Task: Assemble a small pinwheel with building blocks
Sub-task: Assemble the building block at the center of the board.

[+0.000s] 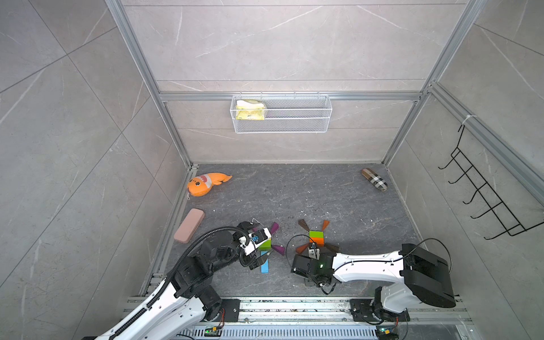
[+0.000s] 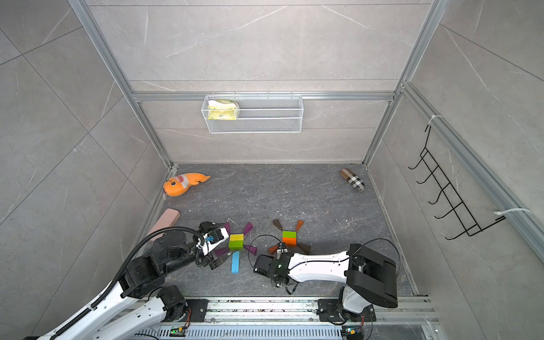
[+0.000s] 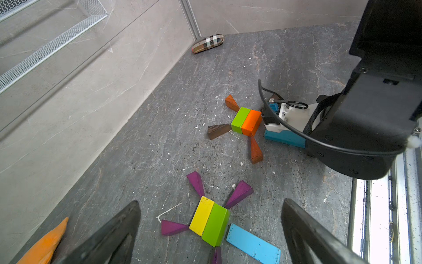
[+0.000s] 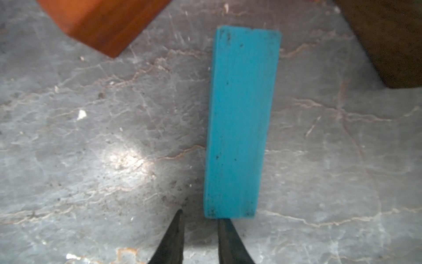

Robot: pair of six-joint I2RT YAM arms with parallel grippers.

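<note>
Two block pinwheels lie on the dark floor. The left one has a yellow brick (image 2: 236,237) beside a green brick (image 2: 236,245), purple wedges (image 2: 248,228) fanning from its corners and a light-blue bar (image 2: 235,262) below it. My left gripper (image 3: 211,204) hangs over it, open and holding nothing. The right pinwheel joins a green brick (image 1: 316,234) to an orange brick (image 1: 316,241), with brown and orange wedges (image 1: 303,225) around them. My right gripper (image 4: 201,217) is partly open and empty. One of its fingertips touches the near end of a second blue bar (image 4: 242,123) lying flat.
An orange plush fish (image 1: 206,184) and a pink case (image 1: 189,225) lie by the left wall. A plaid case (image 1: 374,179) sits at the far right corner. A wire basket (image 1: 281,113) hangs on the back wall and a black hook rack (image 1: 482,191) on the right wall.
</note>
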